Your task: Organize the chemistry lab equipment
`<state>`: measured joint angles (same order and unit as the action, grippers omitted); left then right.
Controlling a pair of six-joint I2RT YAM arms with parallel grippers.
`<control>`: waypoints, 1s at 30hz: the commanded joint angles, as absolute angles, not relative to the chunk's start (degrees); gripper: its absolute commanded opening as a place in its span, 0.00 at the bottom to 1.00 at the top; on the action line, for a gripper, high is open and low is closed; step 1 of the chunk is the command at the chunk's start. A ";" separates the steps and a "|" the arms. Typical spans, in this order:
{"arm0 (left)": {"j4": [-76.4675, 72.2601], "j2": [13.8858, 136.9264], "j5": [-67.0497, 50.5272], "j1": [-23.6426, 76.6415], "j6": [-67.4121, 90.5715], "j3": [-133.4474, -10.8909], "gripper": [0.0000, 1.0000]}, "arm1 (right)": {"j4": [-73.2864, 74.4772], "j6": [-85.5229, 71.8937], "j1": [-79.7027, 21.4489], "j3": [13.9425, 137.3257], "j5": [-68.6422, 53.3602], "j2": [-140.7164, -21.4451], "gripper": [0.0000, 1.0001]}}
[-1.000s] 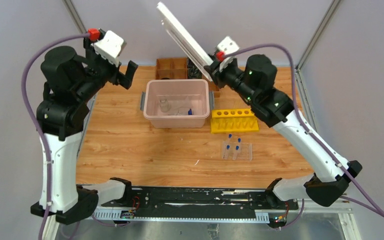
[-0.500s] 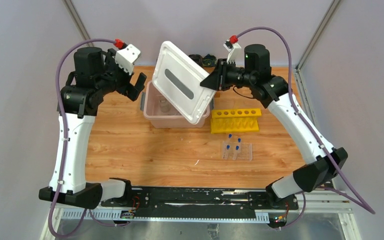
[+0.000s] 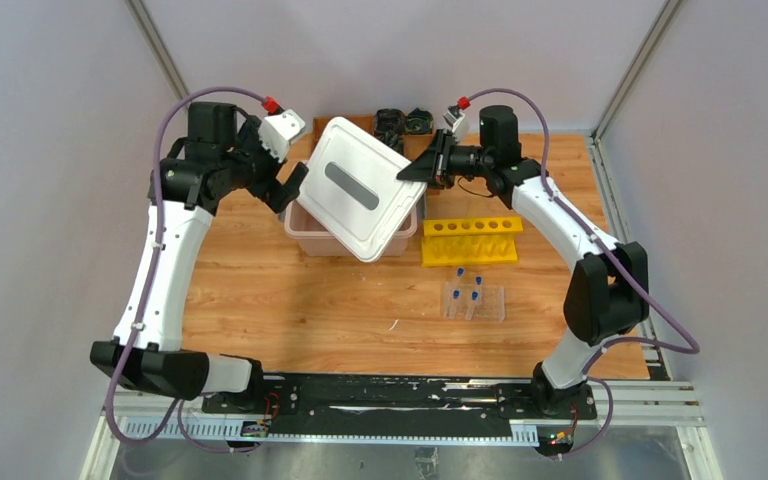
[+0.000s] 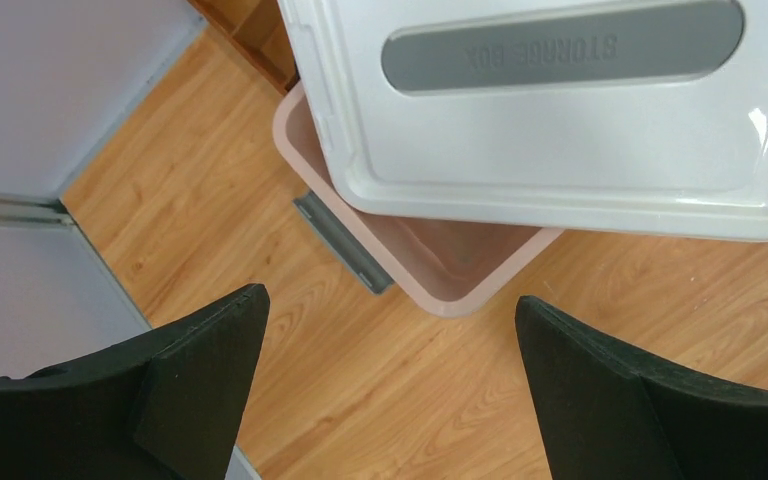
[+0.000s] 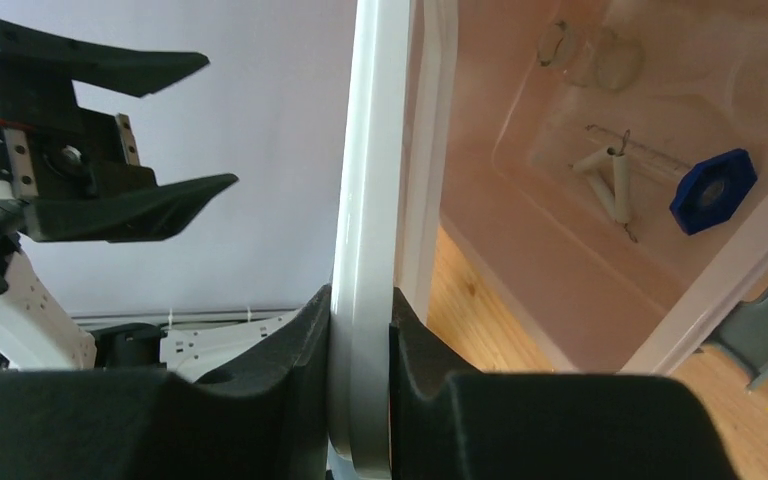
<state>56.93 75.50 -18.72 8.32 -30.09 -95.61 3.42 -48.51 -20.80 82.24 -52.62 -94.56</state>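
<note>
Presently: lid held over bin

Item: white rectangular plastic lid [image 3: 360, 187], tilted above the pink translucent storage bin [image 4: 440, 270], apparently to close it.
Right hand [image 5: 360, 310] pinches the lid's edge.
Left hand [image 4: 390, 297] is spread wide beside the bin, likely to steady the lid.
Inside bin: blue hexagonal piece [image 5: 712, 189], white triangle [image 5: 608, 180], clear glassware [image 5: 590, 58].
Right of bin: blue-capped clear tubes [image 3: 473, 297] on the table [image 3: 260, 300].

White lid [image 3: 360, 188], grey stripe across it; pale pink bin [image 4: 430, 275]. Bright yellow rack [image 3: 468, 242], blue caps on clear tubes [image 3: 472, 297], a dark blue piece [image 5: 712, 188], and a wood-grain table [image 3: 290, 300].
</note>
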 commanded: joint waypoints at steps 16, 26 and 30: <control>54.79 89.49 -15.08 6.94 -32.32 -98.35 0.97 | -2.84 -54.86 -16.21 85.45 -60.74 -103.92 0.00; 54.76 85.33 -17.58 5.60 -29.51 -98.75 0.98 | -20.26 -68.95 -15.84 83.92 -64.30 -103.40 0.00; 54.69 83.70 -17.76 5.36 -26.50 -99.48 0.98 | -36.66 -80.56 -16.18 81.73 -65.04 -104.94 0.00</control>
